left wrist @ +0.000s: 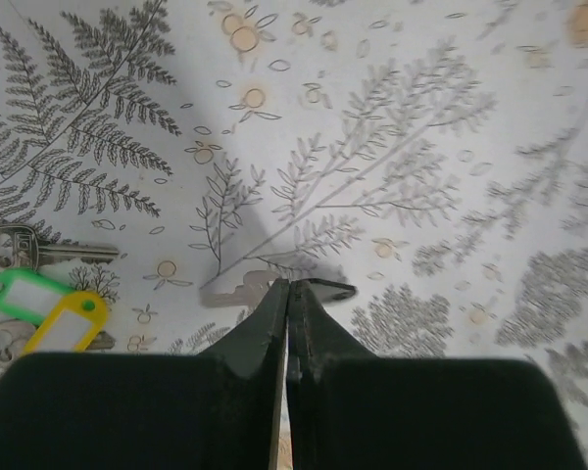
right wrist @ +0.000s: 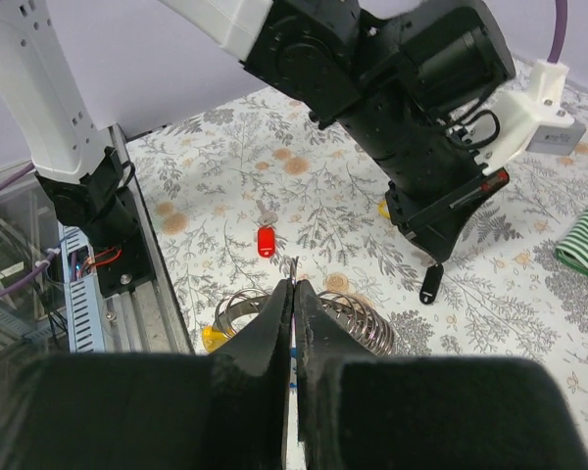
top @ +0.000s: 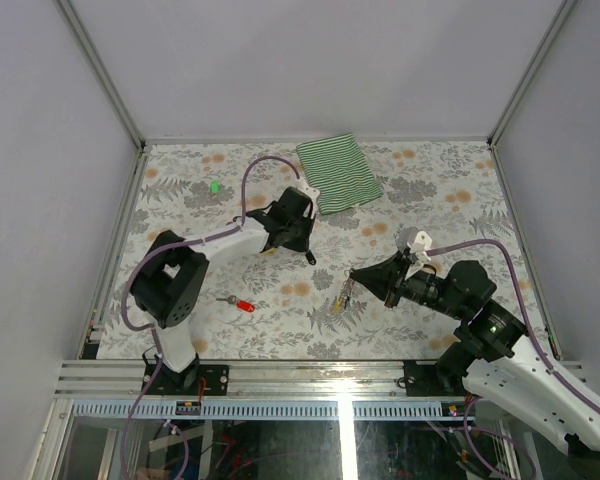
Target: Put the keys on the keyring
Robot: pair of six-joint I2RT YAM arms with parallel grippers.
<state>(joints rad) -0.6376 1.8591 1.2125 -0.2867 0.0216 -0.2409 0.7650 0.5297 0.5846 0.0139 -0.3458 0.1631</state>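
Observation:
My left gripper [top: 302,246] [left wrist: 288,286] is shut on a key with a black tag [left wrist: 325,291]. Its silvery blade [left wrist: 227,290] sticks out to the left, and the black tag [right wrist: 430,284] hangs just above the table. My right gripper [top: 356,273] [right wrist: 295,284] is shut on the thin wire keyring [right wrist: 294,262], held edge-on. Silvery wire loops [right wrist: 365,324] and a yellow tag [right wrist: 214,339] show beneath its fingers. A red-tagged key [top: 243,305] [right wrist: 266,241] lies on the table near the left arm's base. Green-tagged [left wrist: 24,294] and yellow-tagged [left wrist: 69,323] keys lie left of the left gripper.
A green-striped folded cloth [top: 340,172] lies at the back, just behind the left gripper. A green tag [top: 215,186] sits at the back left. The left arm's body [right wrist: 392,78] hangs close in front of the right gripper. The metal frame rail [top: 280,372] runs along the near edge.

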